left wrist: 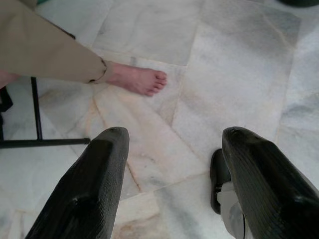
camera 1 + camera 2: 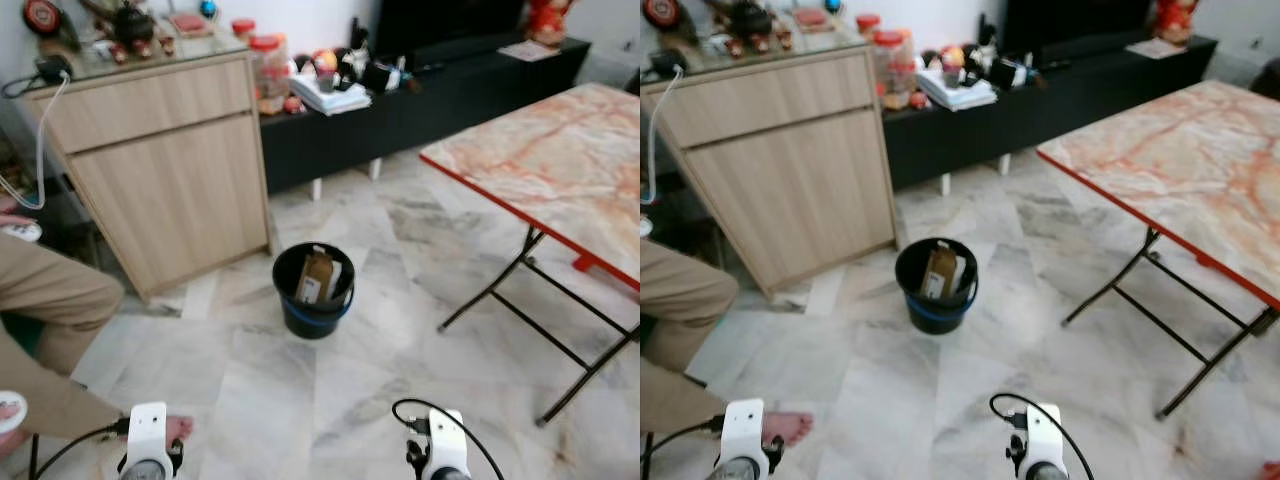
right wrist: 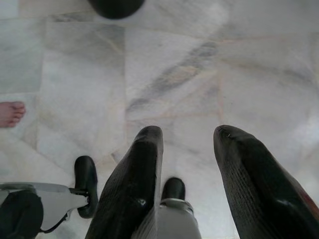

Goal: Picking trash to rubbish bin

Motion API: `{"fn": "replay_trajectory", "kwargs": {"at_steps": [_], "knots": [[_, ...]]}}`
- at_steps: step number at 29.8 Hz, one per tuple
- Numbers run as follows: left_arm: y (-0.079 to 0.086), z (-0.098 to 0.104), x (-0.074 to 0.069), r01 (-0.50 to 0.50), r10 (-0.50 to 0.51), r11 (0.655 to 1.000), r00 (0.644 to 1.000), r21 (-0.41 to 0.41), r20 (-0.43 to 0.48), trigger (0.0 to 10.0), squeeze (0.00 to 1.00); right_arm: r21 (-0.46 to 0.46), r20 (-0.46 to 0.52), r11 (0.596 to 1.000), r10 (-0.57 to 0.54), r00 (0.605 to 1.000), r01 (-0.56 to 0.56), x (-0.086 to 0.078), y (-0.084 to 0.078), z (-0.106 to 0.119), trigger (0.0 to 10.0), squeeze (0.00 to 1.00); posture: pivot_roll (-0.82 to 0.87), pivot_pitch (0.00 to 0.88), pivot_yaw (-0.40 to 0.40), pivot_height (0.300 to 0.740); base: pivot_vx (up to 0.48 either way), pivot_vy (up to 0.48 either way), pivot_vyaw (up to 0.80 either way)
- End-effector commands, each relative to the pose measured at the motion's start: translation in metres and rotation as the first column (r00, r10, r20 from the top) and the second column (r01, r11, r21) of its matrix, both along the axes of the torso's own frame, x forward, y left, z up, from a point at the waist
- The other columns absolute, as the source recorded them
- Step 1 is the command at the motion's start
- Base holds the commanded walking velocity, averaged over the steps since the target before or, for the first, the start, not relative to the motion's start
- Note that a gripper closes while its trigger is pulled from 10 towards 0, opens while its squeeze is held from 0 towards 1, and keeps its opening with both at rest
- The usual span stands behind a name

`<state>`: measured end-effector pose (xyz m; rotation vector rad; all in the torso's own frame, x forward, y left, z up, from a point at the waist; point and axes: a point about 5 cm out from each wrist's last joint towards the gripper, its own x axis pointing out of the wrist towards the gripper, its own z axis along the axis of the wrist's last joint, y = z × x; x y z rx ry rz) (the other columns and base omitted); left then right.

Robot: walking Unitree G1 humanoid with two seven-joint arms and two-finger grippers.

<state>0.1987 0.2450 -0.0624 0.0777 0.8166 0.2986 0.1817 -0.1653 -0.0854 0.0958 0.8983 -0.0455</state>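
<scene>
Left eye view, and the black rubbish bin (image 2: 314, 291) sits dead centre on the marble floor (image 2: 400, 370), at about twelve o'clock from the robot, with a brown carton (image 2: 316, 277) and some pale scraps already standing inside it. So at least one piece of trash looks delivered, and I'd judge the job is at or near its end, since I can't spot loose rubbish on the tiles around it.

Both arms hang low by the robot's sides. The left gripper (image 1: 177, 184) points down at bare floor, fingers spread wide, nothing between them. The right gripper (image 3: 189, 177) also faces the floor, its fingers parted more narrowly, and it's empty too.

A person's bare foot (image 1: 142, 80) rests on the tiles at roughly nine o'clock, and a folding table (image 2: 560, 160) stands off at two o'clock.
</scene>
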Motion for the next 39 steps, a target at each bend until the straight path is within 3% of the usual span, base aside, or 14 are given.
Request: {"fn": "replay_trajectory", "kwargs": {"at_steps": [1, 6, 18, 39], "knots": [[0.001, -0.0024, -0.0046, 0.006, -0.006, 1.0, 1.0, 0.01, -0.023, 10.0, 0.0, -0.001, 0.012, 1.0, -0.002, 1.0, 0.002, 0.0023, 0.0005, 0.0013, 10.0, 0.0, 0.02, 0.0, -0.023, 0.74, 0.0, 0.0, 0.0], [0.0023, -0.0034, -0.0071, 0.007, -0.006, 1.0, 0.999, 0.012, -0.032, 10.0, 0.0, 0.0, 0.004, 1.0, -0.007, 1.0, 0.007, 0.0021, 0.0006, 0.0009, 10.0, 0.0, 0.02, 0.0, -0.018, 0.74, 0.0, 0.0, 0.0], [-0.0002, -0.0044, -0.0074, 0.024, -0.024, 1.0, 0.999, 0.009, -0.041, 10.0, 0.0, -0.008, -0.015, 1.0, -0.015, 1.0, 0.015, -0.0013, -0.0002, -0.001, 10.0, 0.0, 0.01, 0.01, -0.016, 0.74, 0.0, 0.0, -0.78], [0.002, -0.0033, -0.0064, 0.056, -0.052, 0.997, 0.997, 0.056, -0.056, 10.0, 0.0, -0.018, -0.017, 0.999, -0.033, 0.999, 0.033, -0.0009, -0.002, -0.0008, 10.0, 0.0, 0.02, 0.028, -0.015, 0.74, 0.0, -0.056, -0.08]]}}
